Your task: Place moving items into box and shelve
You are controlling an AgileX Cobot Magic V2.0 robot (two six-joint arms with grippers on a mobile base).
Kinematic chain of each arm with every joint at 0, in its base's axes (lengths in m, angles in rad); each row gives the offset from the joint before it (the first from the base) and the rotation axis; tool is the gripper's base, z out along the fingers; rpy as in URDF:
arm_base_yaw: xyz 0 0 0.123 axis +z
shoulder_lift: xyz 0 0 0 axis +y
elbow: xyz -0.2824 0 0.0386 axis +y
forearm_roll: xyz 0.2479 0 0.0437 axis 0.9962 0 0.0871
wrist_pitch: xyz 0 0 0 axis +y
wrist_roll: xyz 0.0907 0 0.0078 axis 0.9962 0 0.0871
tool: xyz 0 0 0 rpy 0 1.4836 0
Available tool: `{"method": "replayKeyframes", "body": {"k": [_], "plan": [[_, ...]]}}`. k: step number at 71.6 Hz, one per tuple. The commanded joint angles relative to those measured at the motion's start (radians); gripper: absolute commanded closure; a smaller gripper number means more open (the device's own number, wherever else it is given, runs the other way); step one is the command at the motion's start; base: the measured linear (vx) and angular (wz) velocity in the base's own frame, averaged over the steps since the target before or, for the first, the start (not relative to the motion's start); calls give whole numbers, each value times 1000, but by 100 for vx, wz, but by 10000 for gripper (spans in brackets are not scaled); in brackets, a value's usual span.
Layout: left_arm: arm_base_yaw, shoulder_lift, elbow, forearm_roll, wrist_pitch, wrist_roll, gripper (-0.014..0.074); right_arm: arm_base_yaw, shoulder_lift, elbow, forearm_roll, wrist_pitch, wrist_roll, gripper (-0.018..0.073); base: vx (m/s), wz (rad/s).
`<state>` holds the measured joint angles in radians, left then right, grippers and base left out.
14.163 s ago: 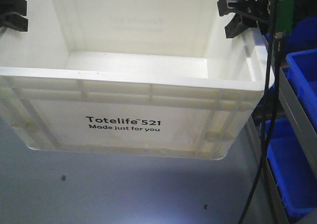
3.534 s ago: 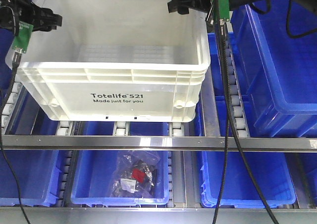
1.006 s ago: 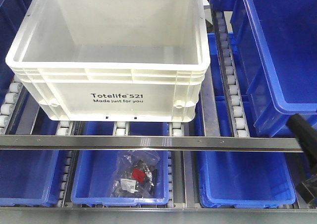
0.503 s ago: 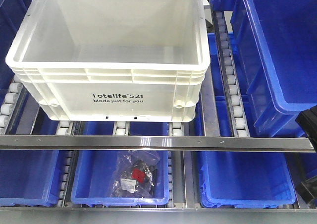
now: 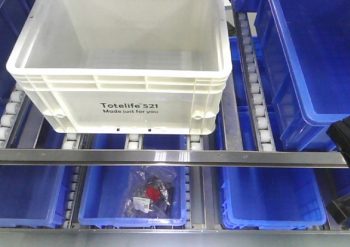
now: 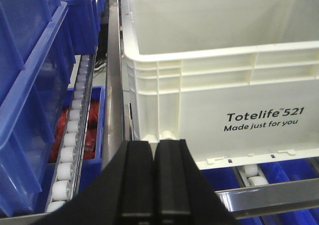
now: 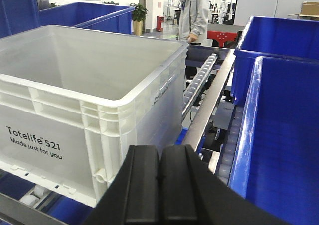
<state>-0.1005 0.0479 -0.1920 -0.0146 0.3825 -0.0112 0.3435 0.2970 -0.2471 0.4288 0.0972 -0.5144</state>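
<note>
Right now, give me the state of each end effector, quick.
Left end effector: shut, holding nothing, clear of the box.
Right end effector: shut, holding nothing, clear of the box.

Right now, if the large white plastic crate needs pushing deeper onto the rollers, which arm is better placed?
Probably the left. The left gripper, jaws shut, faces the printed front wall of the large white plastic crate near its corner. The right gripper points past that wall, along the crate's side.
</note>
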Motion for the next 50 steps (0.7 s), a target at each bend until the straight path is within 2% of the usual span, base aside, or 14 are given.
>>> {"method": "replayKeyframes", "body": {"k": [1, 12, 15, 29, 50], "plan": [[-5, -65, 60, -1, -130, -2, 624, 0, 10, -32, 3, -82, -8, 574, 0, 0], [-5, -78, 250, -69, -344, -58, 624, 0, 10, -32, 3, -79, -8, 574, 0, 0], [-5, -78, 240, -76, -303, -54, 624, 0, 10, -32, 3, -79, -8, 574, 0, 0], [-5, -77, 238, -78, -269, -48, 624, 0, 10, -32, 3, -79, -8, 574, 0, 0], [-5, -77, 238, -78, -269, -48, 624, 0, 10, -32, 3, -79, -8, 574, 0, 0]]}}
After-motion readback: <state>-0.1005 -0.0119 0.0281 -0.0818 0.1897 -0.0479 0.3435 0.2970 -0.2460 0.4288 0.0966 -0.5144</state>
